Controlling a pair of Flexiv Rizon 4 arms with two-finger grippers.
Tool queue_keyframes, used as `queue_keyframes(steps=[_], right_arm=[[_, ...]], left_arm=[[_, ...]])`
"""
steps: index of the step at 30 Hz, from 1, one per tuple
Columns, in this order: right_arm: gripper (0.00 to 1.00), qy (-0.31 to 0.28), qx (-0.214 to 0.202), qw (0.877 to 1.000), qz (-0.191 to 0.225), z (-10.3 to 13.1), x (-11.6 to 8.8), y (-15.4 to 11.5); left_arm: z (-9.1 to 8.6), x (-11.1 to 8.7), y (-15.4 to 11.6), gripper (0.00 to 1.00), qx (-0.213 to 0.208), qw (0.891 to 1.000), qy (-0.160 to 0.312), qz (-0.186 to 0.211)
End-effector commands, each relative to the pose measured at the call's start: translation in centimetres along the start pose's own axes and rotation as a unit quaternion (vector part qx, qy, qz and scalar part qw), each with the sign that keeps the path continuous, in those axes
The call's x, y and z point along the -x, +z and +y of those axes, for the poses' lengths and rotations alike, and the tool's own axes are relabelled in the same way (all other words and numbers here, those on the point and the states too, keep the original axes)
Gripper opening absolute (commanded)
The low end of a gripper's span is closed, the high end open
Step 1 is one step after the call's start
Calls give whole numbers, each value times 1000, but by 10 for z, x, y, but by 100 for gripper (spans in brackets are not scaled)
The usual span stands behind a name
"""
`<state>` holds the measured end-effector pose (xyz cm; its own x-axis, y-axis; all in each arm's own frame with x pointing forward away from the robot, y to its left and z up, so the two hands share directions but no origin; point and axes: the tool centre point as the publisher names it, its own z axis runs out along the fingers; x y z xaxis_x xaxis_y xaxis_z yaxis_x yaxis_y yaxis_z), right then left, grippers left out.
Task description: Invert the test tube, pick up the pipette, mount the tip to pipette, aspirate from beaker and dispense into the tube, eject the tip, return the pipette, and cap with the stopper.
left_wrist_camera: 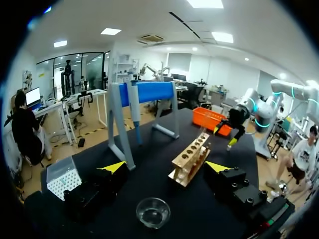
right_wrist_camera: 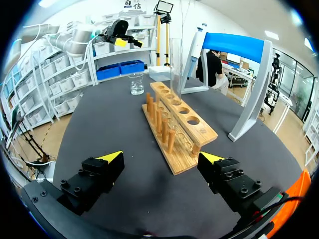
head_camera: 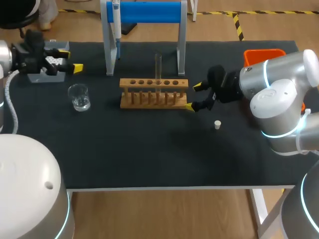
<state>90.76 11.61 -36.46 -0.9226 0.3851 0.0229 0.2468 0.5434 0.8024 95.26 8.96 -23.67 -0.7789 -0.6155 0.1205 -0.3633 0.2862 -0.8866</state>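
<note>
The stopper point(head_camera: 218, 124) lay loose on the table point(head_camera: 149, 154). The right pincer point(head_camera: 193, 96), spread, sat just beside the rack point(head_camera: 153, 93), where the tube point(head_camera: 158, 64) stood upright. The left pincer point(head_camera: 70, 59) gaped empty farther off. The pipette point(head_camera: 115, 20) hung on its stand point(head_camera: 149, 11): pipetting and capping seemingly remained

A clear test tube point(head_camera: 158, 64) stands upright in a middle hole of the wooden rack point(head_camera: 153, 93), just ahead of the right gripper point(head_camera: 193, 96). A small white stopper point(head_camera: 217, 124) lies near that gripper, off to its side. The pipette point(head_camera: 116, 25) hangs upright on the blue stand point(head_camera: 149, 12), beyond the rack. A clear glass beaker point(left_wrist_camera: 153, 212) stands just ahead of the left gripper point(left_wrist_camera: 167, 167), and the grey tip box point(left_wrist_camera: 64, 175) sits beside it.
</note>
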Motion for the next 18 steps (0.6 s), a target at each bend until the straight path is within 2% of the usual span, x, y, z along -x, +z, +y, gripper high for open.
queue_keyframes(steps=[1, 11, 14, 18], right_arm=[[100, 0, 0, 1000, 1, 0, 0, -1], [100, 0, 0, 1000, 1, 0, 0, -1], [100, 0, 0, 1000, 1, 0, 0, -1], [100, 0, 0, 1000, 1, 0, 0, -1]], left_arm=[[11, 13, -12, 100, 6, 1000, -8, -16], [36, 61, -50, 100, 21, 994, -48, -100], [38, 66, -59, 100, 15, 991, -57, -121], [38, 66, -59, 100, 15, 991, -57, -121]])
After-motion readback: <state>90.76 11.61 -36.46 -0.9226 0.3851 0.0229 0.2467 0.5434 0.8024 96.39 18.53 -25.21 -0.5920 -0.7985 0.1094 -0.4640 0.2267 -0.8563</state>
